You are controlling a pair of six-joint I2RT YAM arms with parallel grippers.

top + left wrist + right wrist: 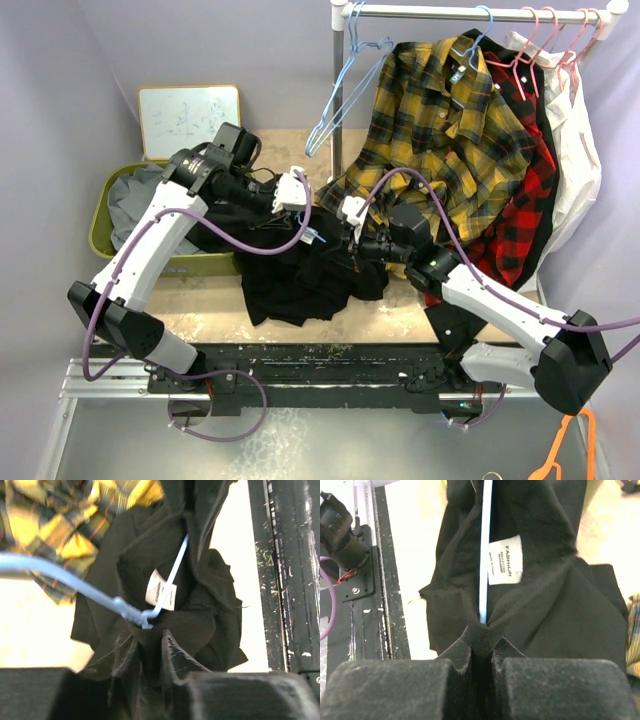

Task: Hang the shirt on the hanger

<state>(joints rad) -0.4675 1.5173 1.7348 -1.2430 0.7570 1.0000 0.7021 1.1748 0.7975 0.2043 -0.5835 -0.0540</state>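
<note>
1. Green bin [100, 228] with a grey garment [135, 195] sits far left, a whiteboard [188, 120] behind it. The bin is right beside the work; the whiteboard is well apart from the work and not in the way.
2. Left end effector [149, 647]: fingers are close together with black fabric bunched at the tips and the hanger's joint just beside them. Cannot tell if it is clamping or letting go.
3. The shirt [300, 275] lies crumpled mid-counter [200, 312], collar end lifted between the two arms. Judgement: soft, limp and light, so it slumps and folds over itself. The best hold is the collar or shoulder seam near the label [505, 560], not the loose body.
4. The hanger [485, 555] is a thin light-blue rod running inside the collar opening. It likely flexes and twists easily, and can slip out of the fabric.
5. Right end effector [480, 647]: pressed together, pinching a fold of the shirt where the rod runs in.
6. The yellow plaid shirt [440, 120] hangs just behind, touching the work area. A sleeve or the rod could snag on it.
7. A red plaid shirt [520, 180] and pink hangers [545, 30] are on the rail far right.
</note>
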